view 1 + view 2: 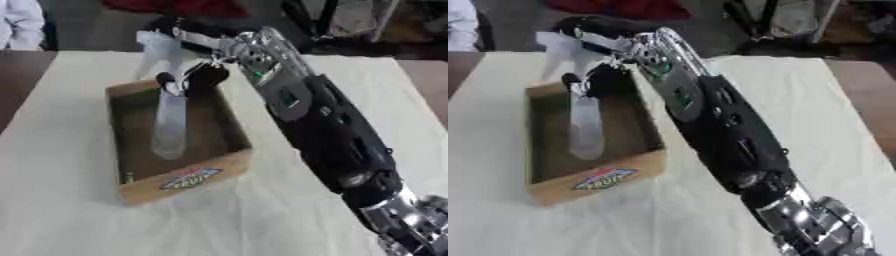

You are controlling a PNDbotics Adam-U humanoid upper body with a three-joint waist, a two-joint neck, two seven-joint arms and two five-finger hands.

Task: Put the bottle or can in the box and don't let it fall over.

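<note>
Silver joints of the right arm (402, 220) fill the lower right corner, nearest the camera, and the black forearm runs from there up and leftward across the desk (79, 225) to the far end of the box (179, 182).

Inside that box stands a clear bottle (169, 127), pale and see-through with a bluish-grey sheen, its base down on the box floor near the middle. Its long axis runs from that base up toward the far end of the box, close to upright as seen from above, and its upper end reaches past the right hand (194, 77). Dark fingers (208, 75) curl round the top of the bottle, so the hand is grasping the bottle by its upper part; the head itself shows above them. Above the hand a pale, translucent shape shows against the dark background, and it is the bottle's trigger spray head.

Brown cardboard forms the box, open-topped, with a dark interior and a coloured oval label (191, 178) on its near wall. It sits left of centre on the desk, which is covered by a cream cloth.
</note>
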